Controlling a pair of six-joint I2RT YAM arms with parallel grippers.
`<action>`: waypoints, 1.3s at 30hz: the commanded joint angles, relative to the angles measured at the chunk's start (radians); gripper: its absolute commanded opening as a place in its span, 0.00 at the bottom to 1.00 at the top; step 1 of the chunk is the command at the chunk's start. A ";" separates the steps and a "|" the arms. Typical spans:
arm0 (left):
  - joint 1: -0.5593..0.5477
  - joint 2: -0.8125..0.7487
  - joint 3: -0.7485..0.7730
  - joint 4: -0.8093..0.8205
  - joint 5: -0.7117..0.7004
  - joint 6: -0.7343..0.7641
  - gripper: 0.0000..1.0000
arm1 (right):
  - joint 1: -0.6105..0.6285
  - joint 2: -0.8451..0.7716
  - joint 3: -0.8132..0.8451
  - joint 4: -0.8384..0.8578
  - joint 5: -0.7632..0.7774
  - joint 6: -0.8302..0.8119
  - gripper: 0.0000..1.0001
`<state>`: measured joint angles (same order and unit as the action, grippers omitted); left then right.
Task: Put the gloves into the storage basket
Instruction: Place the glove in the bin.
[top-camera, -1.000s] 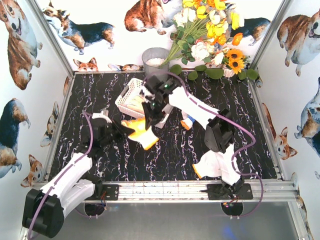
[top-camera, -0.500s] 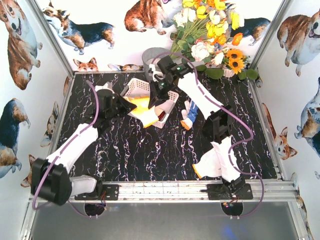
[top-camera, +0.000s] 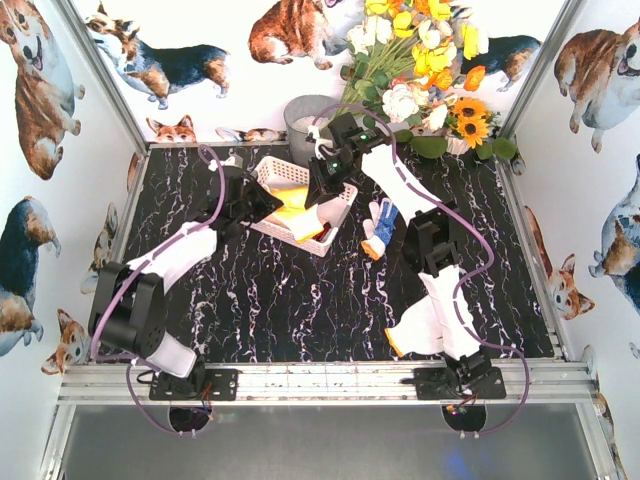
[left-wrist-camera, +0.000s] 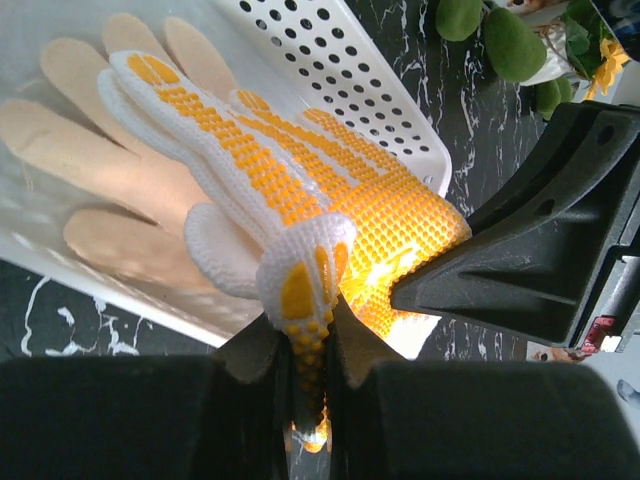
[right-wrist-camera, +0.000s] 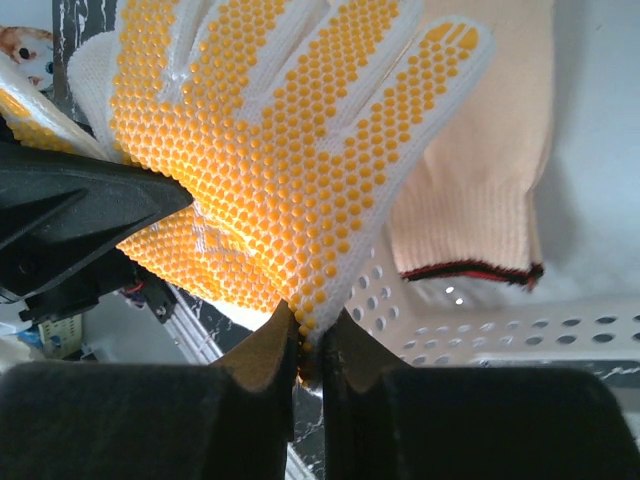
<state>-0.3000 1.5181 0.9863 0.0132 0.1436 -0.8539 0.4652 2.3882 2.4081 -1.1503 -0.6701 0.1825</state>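
A white glove with orange-yellow dots (top-camera: 296, 207) hangs over the white lattice storage basket (top-camera: 262, 176), held from both sides. My left gripper (top-camera: 268, 203) is shut on one edge of it (left-wrist-camera: 300, 180), with fabric pinched between the jaws. My right gripper (top-camera: 325, 190) is shut on the other edge (right-wrist-camera: 270, 150). A cream glove with a red cuff (right-wrist-camera: 480, 200) lies in the basket below; it also shows in the left wrist view (left-wrist-camera: 90, 160). A white glove with a blue palm (top-camera: 378, 228) lies on the table right of the basket.
A round grey metal bucket (top-camera: 305, 115) stands behind the basket, with a flower bunch (top-camera: 420, 60) at the back right. An orange and white glove (top-camera: 398, 337) lies near the right arm's base, partly hidden. The enclosure walls stand close on the left, right and back.
Both arms have carried the dotted glove from the middle of the table toward the back, and it now hangs over the basket. Both grips held throughout.
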 joint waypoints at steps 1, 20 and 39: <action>0.018 0.050 0.045 0.051 -0.075 0.041 0.00 | -0.043 0.039 0.061 0.068 0.035 -0.102 0.00; -0.042 0.187 0.035 0.145 -0.125 0.031 0.00 | -0.079 0.157 0.158 0.103 0.081 -0.236 0.00; -0.060 0.282 0.042 0.040 -0.217 0.063 0.00 | -0.063 0.245 0.177 0.187 0.147 -0.253 0.00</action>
<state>-0.3672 1.7725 1.0134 0.1585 -0.0074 -0.8288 0.4232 2.6064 2.5320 -1.0630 -0.6468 -0.0261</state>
